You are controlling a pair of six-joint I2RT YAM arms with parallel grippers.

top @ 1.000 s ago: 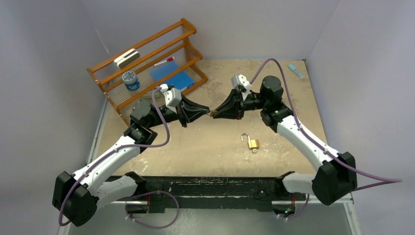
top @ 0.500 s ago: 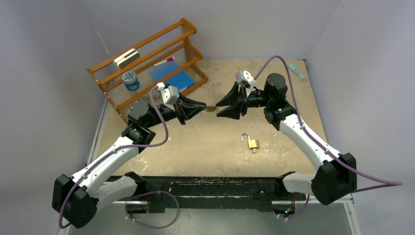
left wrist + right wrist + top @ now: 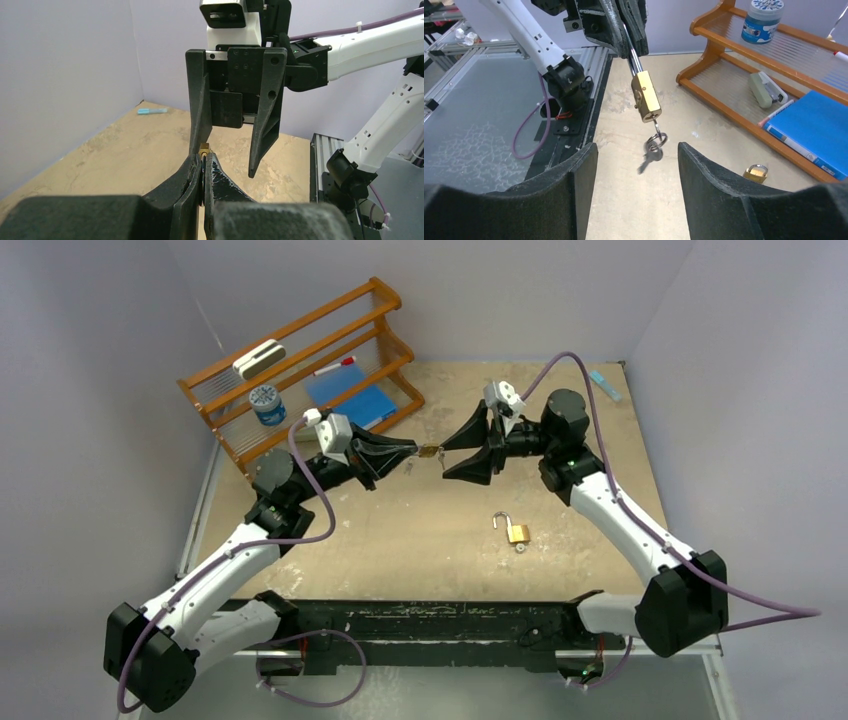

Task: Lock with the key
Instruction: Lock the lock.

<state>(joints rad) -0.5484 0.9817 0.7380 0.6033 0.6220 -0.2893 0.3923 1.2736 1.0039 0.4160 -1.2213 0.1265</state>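
Note:
A small brass padlock (image 3: 646, 96) hangs in the air by its shackle, with my left gripper (image 3: 413, 451) shut on that shackle. In the left wrist view only the lock's brass top (image 3: 204, 148) shows above the shut jaws (image 3: 204, 162). A key ring (image 3: 657, 139) hangs from the lock's underside with a blurred, swinging key (image 3: 650, 156) on it. My right gripper (image 3: 637, 147) faces the lock from the right with its jaws open on either side of the key, touching nothing. The top view shows it (image 3: 447, 460) just right of the lock (image 3: 430, 451).
An open-shackled padlock (image 3: 516, 532) lies on the table nearer the arm bases. Another brass padlock (image 3: 756, 173) lies by the foot of the wooden rack (image 3: 300, 370), which holds a blue book (image 3: 360, 400), a jar (image 3: 267, 403) and an eraser. A blue marker (image 3: 604, 385) lies far right.
My right gripper has opened and let go of the lock end, backing off slightly. My left gripper keeps the lock and has moved it a little up and away; the key now swings.

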